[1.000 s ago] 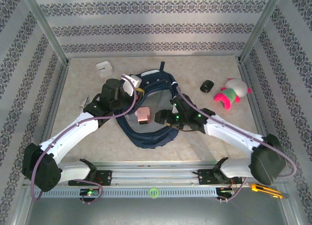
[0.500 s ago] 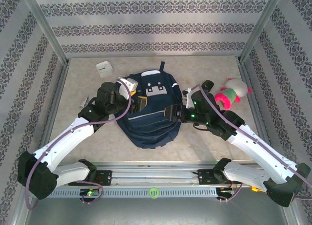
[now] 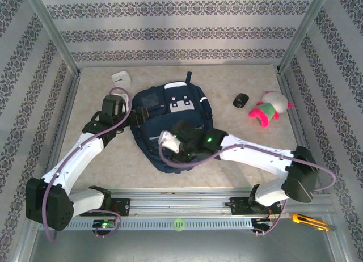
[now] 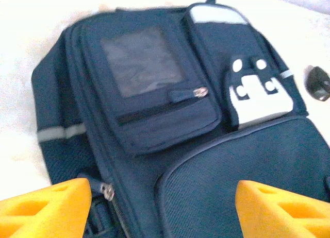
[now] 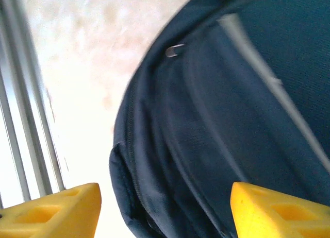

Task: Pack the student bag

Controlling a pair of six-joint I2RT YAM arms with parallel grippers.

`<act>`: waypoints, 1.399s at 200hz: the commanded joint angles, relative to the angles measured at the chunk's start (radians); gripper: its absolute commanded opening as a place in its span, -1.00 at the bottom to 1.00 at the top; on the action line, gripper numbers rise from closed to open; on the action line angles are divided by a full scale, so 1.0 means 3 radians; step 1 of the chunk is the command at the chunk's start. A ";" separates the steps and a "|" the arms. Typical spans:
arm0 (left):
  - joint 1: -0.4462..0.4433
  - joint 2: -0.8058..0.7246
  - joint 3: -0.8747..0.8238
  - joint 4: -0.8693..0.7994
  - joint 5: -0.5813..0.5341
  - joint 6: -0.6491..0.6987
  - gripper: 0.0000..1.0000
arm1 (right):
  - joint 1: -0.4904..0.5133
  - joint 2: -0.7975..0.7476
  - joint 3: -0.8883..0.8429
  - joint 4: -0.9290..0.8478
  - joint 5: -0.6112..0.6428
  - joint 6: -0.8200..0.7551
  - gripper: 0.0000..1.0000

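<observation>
The student bag [image 3: 182, 119] lies flat mid-table, a navy backpack with a grey-white patch [image 3: 181, 105] near its top and its flaps down. My left gripper [image 3: 136, 113] hovers open at the bag's upper left side. In the left wrist view its yellow fingers [image 4: 47, 208] stand wide apart over the bag [image 4: 170, 145], beside a small zip pull [image 4: 107, 191], holding nothing. My right gripper [image 3: 173, 149] is open above the bag's lower front. The right wrist view shows its fingertips [image 5: 278, 213] straddling the bag's bottom edge [image 5: 154, 160], below the pale stripe [image 5: 258, 63].
A white box [image 3: 121, 79] sits at the back left. A small black object [image 3: 240, 100] and a pink, white and green plush toy [image 3: 267, 108] lie right of the bag. A yellow knife [image 3: 309, 221] rests by the near rail [image 3: 181, 204]. Patterned walls enclose the table.
The bag, open a second ago with a pink thing inside, now lies shut and flat. My left gripper opened and drew back left. My right arm swung across to the bag's lower front.
</observation>
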 commanded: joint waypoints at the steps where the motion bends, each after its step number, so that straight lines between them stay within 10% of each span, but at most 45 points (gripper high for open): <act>1: 0.0092 -0.0104 -0.0233 -0.0042 0.0034 -0.0315 0.45 | 0.0112 0.0123 -0.0120 0.0065 0.0011 -0.1260 0.25; 72: 0.0326 -0.0030 -0.0473 0.0202 0.0389 -0.0218 0.39 | -0.0119 0.0631 -0.0769 0.1011 0.0472 -0.1314 -0.13; 117: 0.0326 -0.0188 -0.0133 -0.0238 0.0845 0.2345 0.35 | -0.0290 0.0344 -0.0901 0.1015 0.0412 -0.1520 -0.37; 163: 0.0439 0.0125 0.0450 -0.1502 0.1303 0.4452 0.63 | -0.0342 -0.0129 -0.0852 0.0693 -0.0099 -0.1581 0.12; 224: 0.0775 0.1181 0.0638 -0.1472 0.1430 0.5239 0.66 | -0.0648 -0.0863 -0.0974 0.0644 -0.1097 -0.0938 0.24; 280: 0.0792 0.1834 0.0916 -0.1288 0.1404 0.5375 0.67 | -0.1141 -0.0955 -0.1264 0.1275 -0.0956 0.0627 0.31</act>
